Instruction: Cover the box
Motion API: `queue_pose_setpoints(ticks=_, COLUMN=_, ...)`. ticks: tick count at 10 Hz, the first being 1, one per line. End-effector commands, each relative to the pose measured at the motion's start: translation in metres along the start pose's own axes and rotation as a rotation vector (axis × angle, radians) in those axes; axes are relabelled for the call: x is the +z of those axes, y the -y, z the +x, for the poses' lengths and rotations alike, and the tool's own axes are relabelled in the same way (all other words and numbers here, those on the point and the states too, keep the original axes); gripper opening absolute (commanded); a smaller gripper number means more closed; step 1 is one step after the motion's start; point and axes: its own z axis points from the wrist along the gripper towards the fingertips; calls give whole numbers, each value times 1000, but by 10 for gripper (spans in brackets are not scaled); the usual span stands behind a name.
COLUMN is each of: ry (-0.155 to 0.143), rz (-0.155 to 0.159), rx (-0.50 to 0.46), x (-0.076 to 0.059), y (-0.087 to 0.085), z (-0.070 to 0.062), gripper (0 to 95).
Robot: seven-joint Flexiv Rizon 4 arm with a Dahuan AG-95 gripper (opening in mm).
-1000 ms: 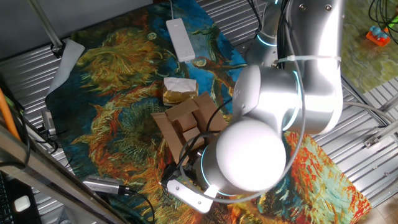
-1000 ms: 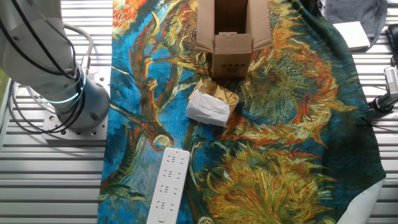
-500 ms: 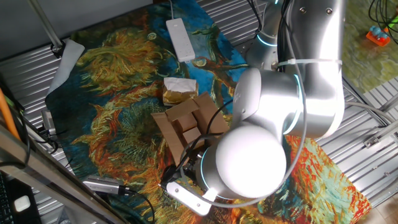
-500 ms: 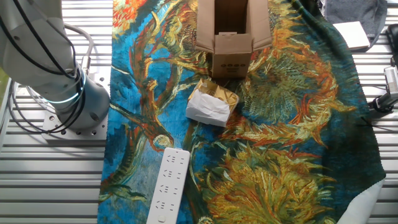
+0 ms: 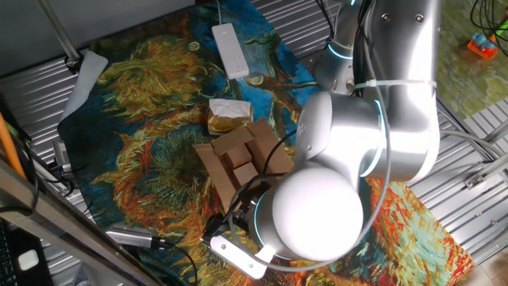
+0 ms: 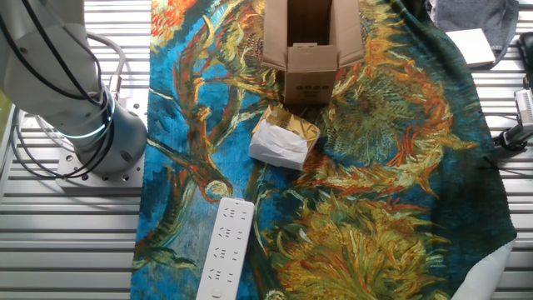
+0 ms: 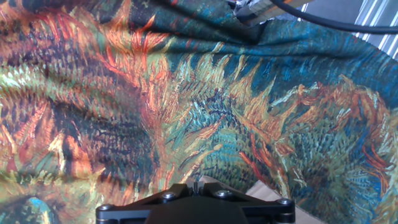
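Only dots on the box (image 6: 309, 50).

Hand at the same height (same place too)

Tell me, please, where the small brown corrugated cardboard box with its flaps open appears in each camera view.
One fixed view: the small brown corrugated cardboard box sits at centre, flaps spread, beside the big silver arm.
The other fixed view: the box is at the top edge, centre, cut off by the frame.
Hand view: only a tan sliver at the bottom edge, too little to tell; mostly cloth.
Shared landmark: the crumpled white-and-tan paper packet lies next to the box.
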Motion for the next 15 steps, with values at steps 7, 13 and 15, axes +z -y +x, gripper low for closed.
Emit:
queue_pose_setpoints(ticks=7, ry=-105, rz=55, rx=11, x=0, y=0, z=1, gripper=0)
queue_pose_setpoints(ticks=13, ry=-199, rz=84, rx=0, x=0, y=0, z=1, gripper=0)
queue_pose_setpoints(ticks=15, ry=-162, rz=51, rx=6, x=0, y=0, z=1, gripper=0)
